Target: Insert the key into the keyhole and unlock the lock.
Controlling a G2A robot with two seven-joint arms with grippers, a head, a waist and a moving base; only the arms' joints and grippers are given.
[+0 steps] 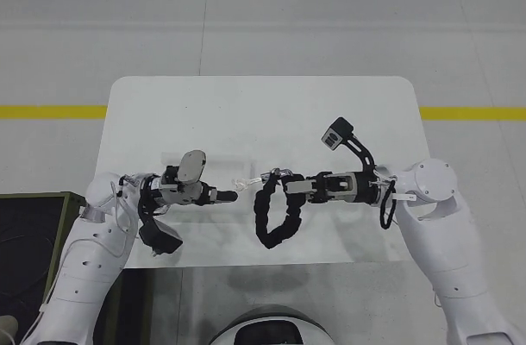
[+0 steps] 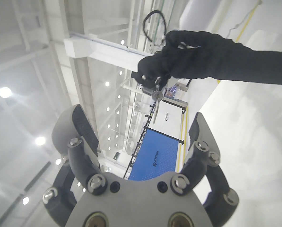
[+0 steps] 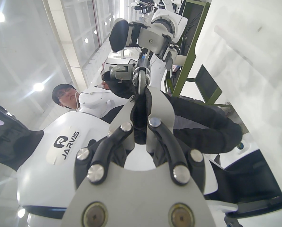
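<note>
The lock is a cable loop in a black fabric sleeve (image 1: 276, 217), held above the white table (image 1: 246, 112). My right gripper (image 1: 291, 184) is shut on the sleeve near the lock head (image 3: 141, 112). A small silver key (image 1: 246, 183) sticks out from the lock head toward my left gripper (image 1: 227, 196). In the left wrist view the key (image 2: 156, 103) hangs at the lock head (image 2: 149, 81), head pointing toward my left gripper (image 2: 141, 119). That gripper is open with nothing between its fingers (image 2: 84, 124), a short gap from the key's head.
Both grippers face each other over the near half of the table. The table's front edge (image 1: 246, 266) runs just below the hanging loop. A dark green-framed stand (image 1: 30, 216) sits off the table's left side.
</note>
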